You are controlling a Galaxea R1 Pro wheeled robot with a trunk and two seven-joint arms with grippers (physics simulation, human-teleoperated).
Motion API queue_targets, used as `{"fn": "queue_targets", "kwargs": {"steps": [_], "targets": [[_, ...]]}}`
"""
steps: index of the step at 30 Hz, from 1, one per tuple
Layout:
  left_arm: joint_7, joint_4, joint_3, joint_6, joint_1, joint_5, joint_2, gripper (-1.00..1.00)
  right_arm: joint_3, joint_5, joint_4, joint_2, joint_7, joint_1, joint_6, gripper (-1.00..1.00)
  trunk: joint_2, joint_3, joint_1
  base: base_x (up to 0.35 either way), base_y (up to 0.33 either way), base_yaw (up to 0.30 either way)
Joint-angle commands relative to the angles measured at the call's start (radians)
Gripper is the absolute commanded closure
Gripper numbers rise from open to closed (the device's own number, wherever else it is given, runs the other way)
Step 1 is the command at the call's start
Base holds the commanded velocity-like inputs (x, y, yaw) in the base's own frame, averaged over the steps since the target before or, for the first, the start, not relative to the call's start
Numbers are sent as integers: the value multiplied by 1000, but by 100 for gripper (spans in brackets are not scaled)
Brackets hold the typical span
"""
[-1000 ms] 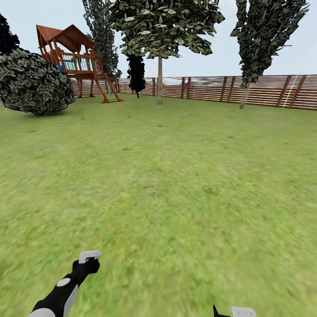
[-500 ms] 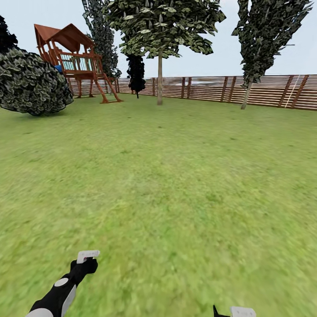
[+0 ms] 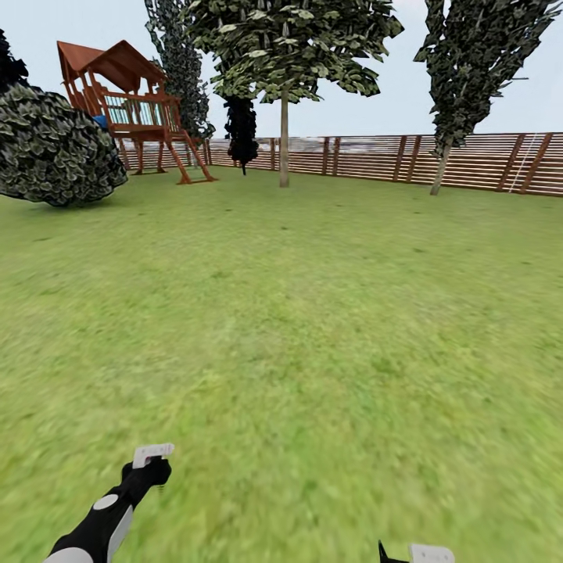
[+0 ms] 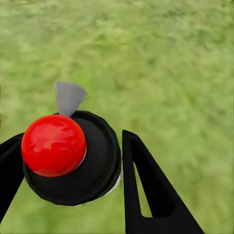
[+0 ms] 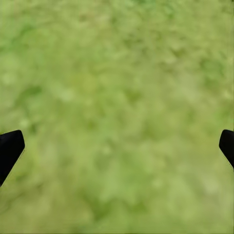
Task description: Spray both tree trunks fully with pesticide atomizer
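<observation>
Between the left pincer's (image 4: 68, 170) fingers, a partly hidden red-topped bottle (image 4: 53, 145).

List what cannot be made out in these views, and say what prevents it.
- Head view: the right tool is cut off by the bottom edge.
- Left wrist view: the red-topped dark object between the left tool fingers is seen end-on. Its body is hidden, so I cannot confirm it is the atomizer.
- Head view: part of the fence is hidden behind the bush and the playhouse.
- Right wrist view: the grass is blurred.
</observation>
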Motion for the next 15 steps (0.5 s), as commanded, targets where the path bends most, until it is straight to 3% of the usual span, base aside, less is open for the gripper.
{"fn": "queue_targets", "kwargs": {"steps": [1,15], "targets": [[0,-1,5,0,0,0,0,100,0,0,0,0,0,0,0,-100,0,0,0,338,0,0],[-1,-13,11,1,0,-1,-3,100,0,0,0,0,0,0,0,-100,0,0,0,338,0,0]]}}
